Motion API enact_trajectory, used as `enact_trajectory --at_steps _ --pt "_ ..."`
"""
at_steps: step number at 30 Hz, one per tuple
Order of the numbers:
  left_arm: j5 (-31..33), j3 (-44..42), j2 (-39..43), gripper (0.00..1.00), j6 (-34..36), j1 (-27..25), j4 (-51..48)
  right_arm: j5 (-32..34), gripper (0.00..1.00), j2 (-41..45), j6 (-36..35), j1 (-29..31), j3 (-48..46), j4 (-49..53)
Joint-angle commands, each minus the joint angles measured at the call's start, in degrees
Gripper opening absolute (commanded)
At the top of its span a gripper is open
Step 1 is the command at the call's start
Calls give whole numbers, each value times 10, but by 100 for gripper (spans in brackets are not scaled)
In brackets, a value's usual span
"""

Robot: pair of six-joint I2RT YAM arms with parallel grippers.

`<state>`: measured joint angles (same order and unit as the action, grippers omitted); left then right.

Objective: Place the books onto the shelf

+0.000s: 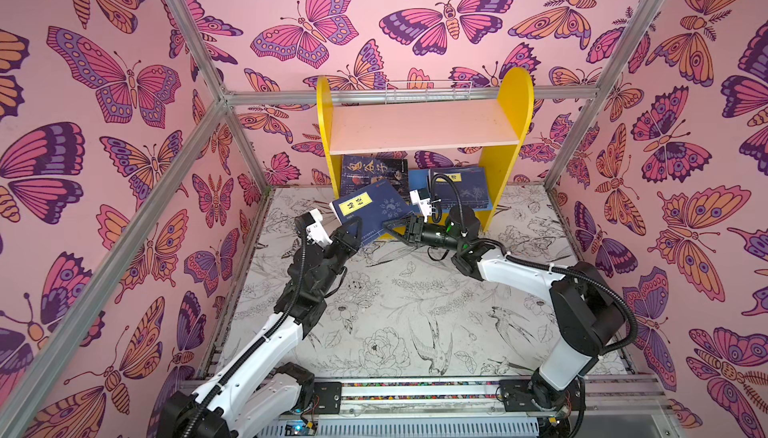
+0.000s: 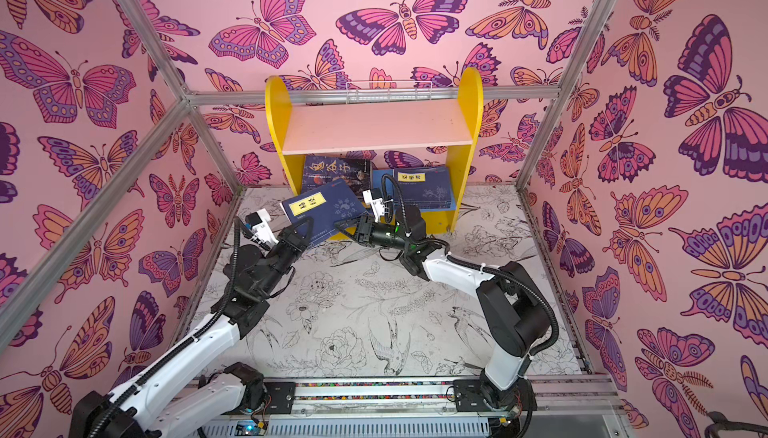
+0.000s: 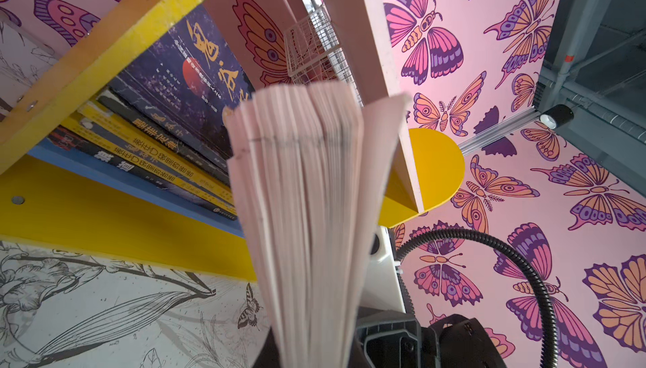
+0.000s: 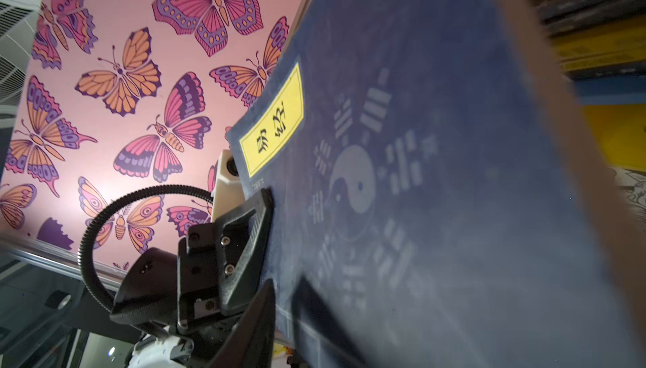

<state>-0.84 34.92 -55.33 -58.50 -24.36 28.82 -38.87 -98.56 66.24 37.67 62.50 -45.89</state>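
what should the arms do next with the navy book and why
Probably close the right gripper fully on the navy book, then ease it into the lower bay of the shelf. The left gripper already clamps the book's near edge, it hangs tilted in front of the shelf, and the right fingers straddle its other edge without a clear grip.

left end effector (image 1: 390,224) tips hidden by navy book (image 1: 365,211), stacked spines (image 3: 153,160) partly hidden

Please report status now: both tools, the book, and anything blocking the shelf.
Left tool shut on blue book. Right tool at its other edge, grip unclear. Book off the shelf. Leaning books crowd the lower board.
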Motion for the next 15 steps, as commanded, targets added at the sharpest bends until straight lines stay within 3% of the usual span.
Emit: enact_trajectory --at_steps 1,12,15 --pt "7 15 -8 0 34 -20 16 68 28 4 51 6 5 -109" --pt "30 3 -46 0 44 -66 -3 147 1 35 34 2 9 -86" --pt "47 5 -28 25 52 -66 -39 144 0 58 16 -16 -2 -55"
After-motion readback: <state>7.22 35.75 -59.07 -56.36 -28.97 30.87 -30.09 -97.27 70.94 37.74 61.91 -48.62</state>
